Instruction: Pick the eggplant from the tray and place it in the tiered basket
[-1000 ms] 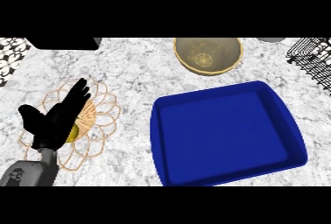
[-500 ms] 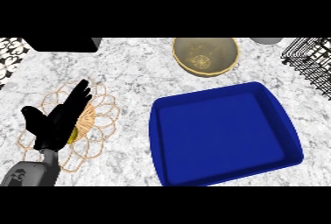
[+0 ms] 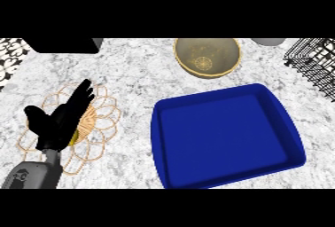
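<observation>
The blue tray (image 3: 216, 95) lies at the right of the marble counter, and nothing shows inside it. At the left stands the golden wire tiered basket (image 3: 100, 119), seen from above as a flower-like ring. My left hand (image 3: 57, 128) hovers over the basket's middle, open, with straight fingers pointing up and to the right. It covers part of the basket's yellowish centre. Whether the eggplant lies under the hand cannot be told. My right hand is out of the picture.
A tan bowl (image 3: 208, 56) stands behind the tray. A black wire rack (image 3: 317, 62) fills the far right corner, with a grey cup (image 3: 268, 41) beside it. A black box (image 3: 62, 44) sits at the back left.
</observation>
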You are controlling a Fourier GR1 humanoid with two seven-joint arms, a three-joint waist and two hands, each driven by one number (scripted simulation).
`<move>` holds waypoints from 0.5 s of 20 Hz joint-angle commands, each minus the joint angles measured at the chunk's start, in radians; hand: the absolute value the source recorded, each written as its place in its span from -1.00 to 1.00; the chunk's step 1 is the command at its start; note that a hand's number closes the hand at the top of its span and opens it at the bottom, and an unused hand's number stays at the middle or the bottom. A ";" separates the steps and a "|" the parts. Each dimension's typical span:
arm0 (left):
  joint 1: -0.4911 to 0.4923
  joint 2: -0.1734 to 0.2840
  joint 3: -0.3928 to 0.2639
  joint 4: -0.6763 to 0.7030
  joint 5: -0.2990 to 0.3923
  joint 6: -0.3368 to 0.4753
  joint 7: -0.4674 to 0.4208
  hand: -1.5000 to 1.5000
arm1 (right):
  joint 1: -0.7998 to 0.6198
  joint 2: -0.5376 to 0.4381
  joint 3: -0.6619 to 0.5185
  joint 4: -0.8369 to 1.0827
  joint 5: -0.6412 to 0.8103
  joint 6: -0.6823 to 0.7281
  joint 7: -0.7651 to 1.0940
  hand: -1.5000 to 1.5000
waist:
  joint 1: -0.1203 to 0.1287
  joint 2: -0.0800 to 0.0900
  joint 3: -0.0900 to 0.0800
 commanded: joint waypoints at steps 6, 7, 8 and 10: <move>0.016 -0.009 -0.005 -0.002 -0.004 -0.004 -0.002 0.00 | -0.122 0.156 0.025 0.020 -0.002 -0.007 0.054 -1.00 | 0.077 0.051 -0.002; -0.023 0.006 0.014 -0.007 0.003 -0.002 0.021 0.00 | -0.134 0.136 0.012 0.024 -0.024 0.056 0.055 -1.00 | 0.060 0.047 -0.002; -0.027 -0.004 0.003 0.019 0.001 -0.011 0.013 0.00 | -0.155 0.130 0.000 0.041 -0.033 0.068 0.090 -1.00 | 0.067 0.054 -0.002; -0.016 0.021 0.024 0.009 0.007 -0.020 0.010 0.00 | -0.148 0.142 -0.030 0.064 -0.071 0.115 0.107 -1.00 | 0.074 0.048 -0.002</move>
